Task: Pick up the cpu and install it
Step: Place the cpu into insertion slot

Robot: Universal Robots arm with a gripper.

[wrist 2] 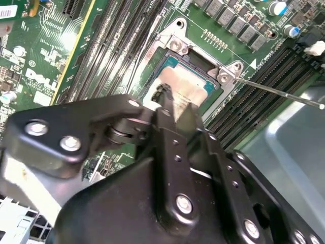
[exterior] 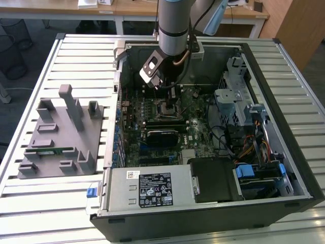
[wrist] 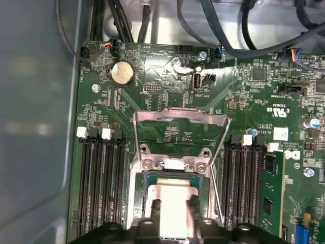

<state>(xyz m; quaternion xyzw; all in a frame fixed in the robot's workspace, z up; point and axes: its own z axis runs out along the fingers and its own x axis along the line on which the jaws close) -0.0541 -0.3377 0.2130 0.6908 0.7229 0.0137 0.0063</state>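
Sitting at the open socket (wrist: 138,175) on the motherboard (wrist: 152,76), the cpu (wrist: 175,189) shows its silvery top between the two fingers (wrist: 154,207) of the gripper (wrist: 174,209). They are over it, not gripping its edges, so the claw's not closed on the chip. Can't tell if it's fully seated. The metal load plate (wrist: 177,115) stands flipped up just beside it, with black memory slots (wrist: 101,178) either side. In the exterior view the arm (exterior: 174,25) reaches down into the open pc case (exterior: 284,76).
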